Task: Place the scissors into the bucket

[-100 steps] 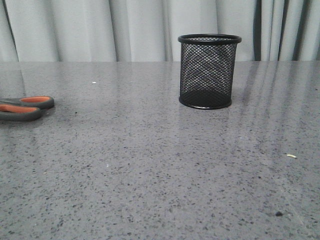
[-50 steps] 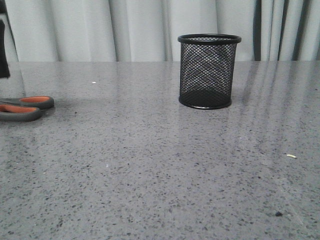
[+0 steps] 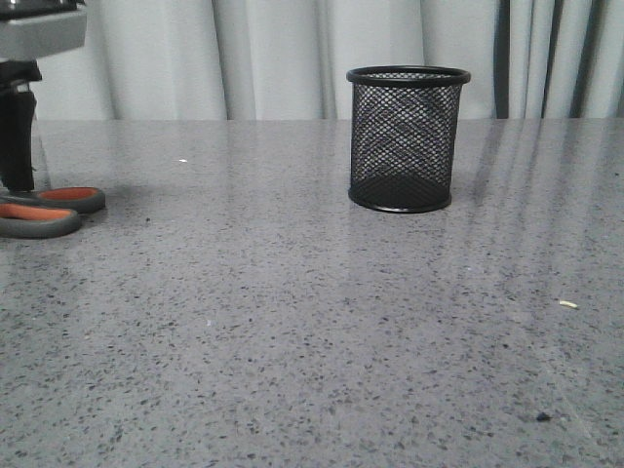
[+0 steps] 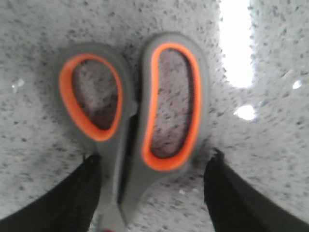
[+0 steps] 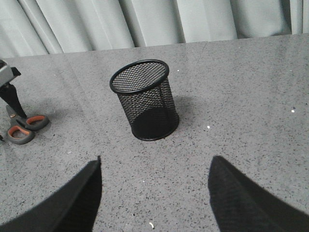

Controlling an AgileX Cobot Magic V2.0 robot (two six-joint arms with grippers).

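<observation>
The scissors (image 3: 49, 210) lie flat at the table's far left, dark grey handles with orange loops; their blades run out of the front view. In the left wrist view the handles (image 4: 140, 104) fill the frame. My left gripper (image 4: 154, 166) is open, its fingers straddling the handle necks just above them; it also shows in the front view (image 3: 18, 146) and the right wrist view (image 5: 10, 96). The bucket (image 3: 408, 138), a black wire-mesh cup, stands upright and empty at the back centre-right, also in the right wrist view (image 5: 145, 101). My right gripper (image 5: 154, 166) is open and empty, well short of the bucket.
Grey speckled tabletop (image 3: 312, 322) with pale curtains behind. A small white scrap (image 3: 568, 304) and a dark speck (image 3: 543, 417) lie at the front right.
My left gripper has come down into the front view at the far left, lowering over the scissors' handles. The scissors and bucket have not moved.
</observation>
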